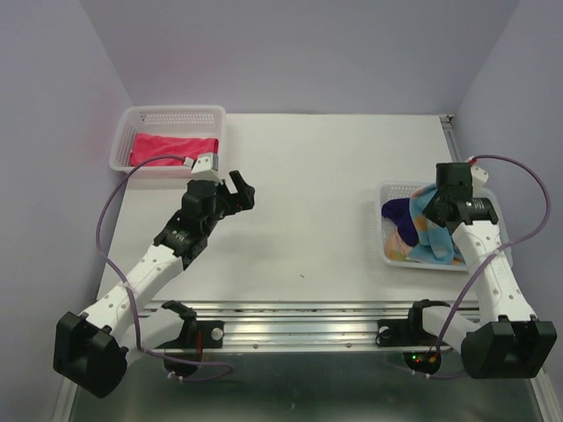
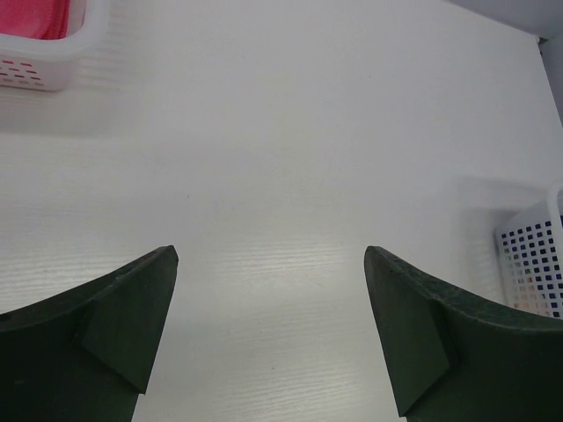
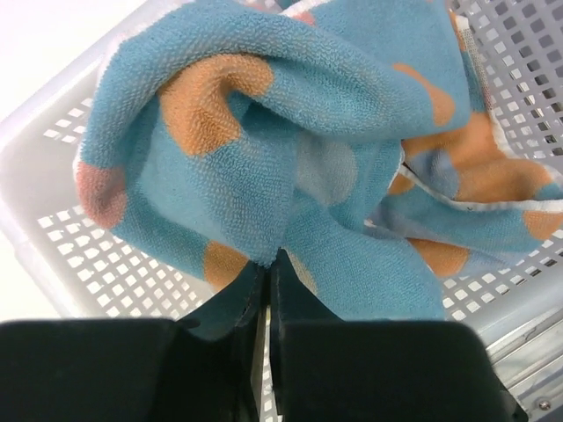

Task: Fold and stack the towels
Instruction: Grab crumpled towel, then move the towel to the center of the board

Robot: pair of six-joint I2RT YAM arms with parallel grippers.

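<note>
Left arm: stretches diagonally over the surface (image 1: pixel 325 176), wrist near the left basket, not touching it.
Left fingers (image 1: pixel 244 195) (image 2: pixel 114 325): spread wide, nothing between them. The wrist view shows only bare surface in the gap.
Right arm: bent over the right basket, wrist pointing down into it.
Right fingers (image 3: pixel 295 308): pressed almost together, pinching a fold of the blue dotted towel. In the top view the wrist hides them.
Blue dotted towel (image 1: pixel 429 236) (image 3: pixel 264 141): light blue terry with orange dots, bunched and crumpled. One fold is caught in the right fingers and the rest drapes inside the right basket.
Pink towel (image 1: pixel 171 148) (image 2: pixel 35 18): plain magenta, lying fairly flat in the left basket and covering most of its floor.
Purple towel (image 1: pixel 398 213): dark, crumpled, in the left part of the right basket, touching the blue dotted towel.
Orange patterned towel (image 1: pixel 400 251): probably the yellow-pink patch at the near-left corner of the right basket, partly under the others. Too small to be sure.
Left basket (image 1: pixel 167 111) (image 2: pixel 53 70): white mesh plastic, at the far left corner of the surface beside the wall.
Right basket (image 1: pixel 387 189) (image 2: pixel 532 255) (image 3: pixel 79 255): white mesh plastic, on the right side of the surface, well apart from the left basket.
</note>
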